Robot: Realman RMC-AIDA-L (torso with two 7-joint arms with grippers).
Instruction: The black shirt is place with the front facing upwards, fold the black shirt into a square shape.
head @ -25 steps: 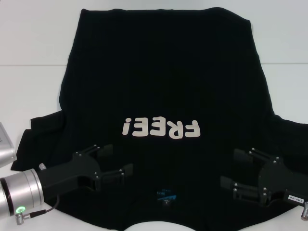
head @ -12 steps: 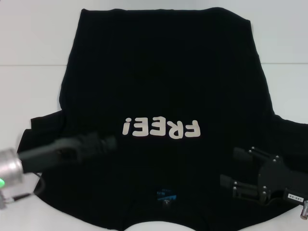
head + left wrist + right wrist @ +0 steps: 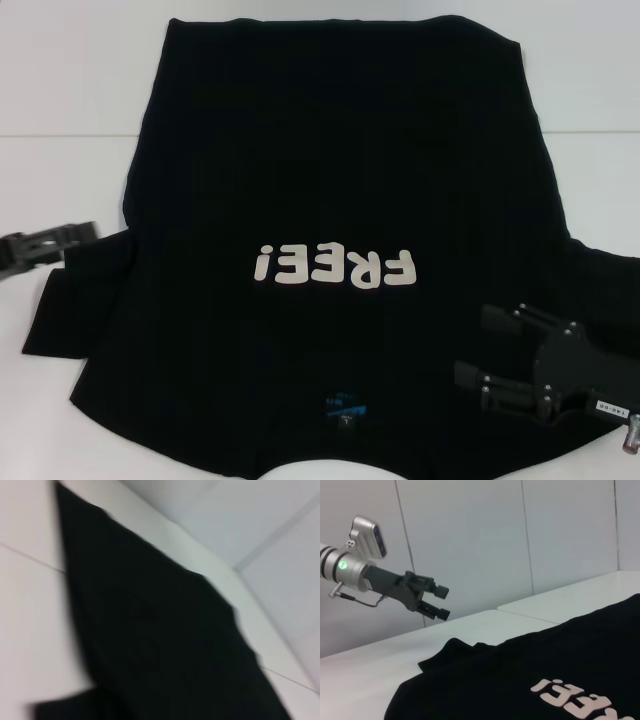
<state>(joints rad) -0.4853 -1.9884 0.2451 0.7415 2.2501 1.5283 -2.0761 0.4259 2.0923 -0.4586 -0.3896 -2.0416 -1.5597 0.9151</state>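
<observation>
My right gripper (image 3: 500, 365), fingers spread, hovers over the large black cloth T-shirt (image 3: 340, 170) lying flat on the white table (image 3: 60, 90), collar at the near edge. Left gripper (image 3: 440, 602), spread and empty, hangs above the left sleeve (image 3: 75, 295); closing now, I'd pinch only air.

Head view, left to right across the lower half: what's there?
Left gripper, open, at the shirt's left edge → left sleeve → "FREE!" lettering → right gripper, open, over the black shirt.
</observation>
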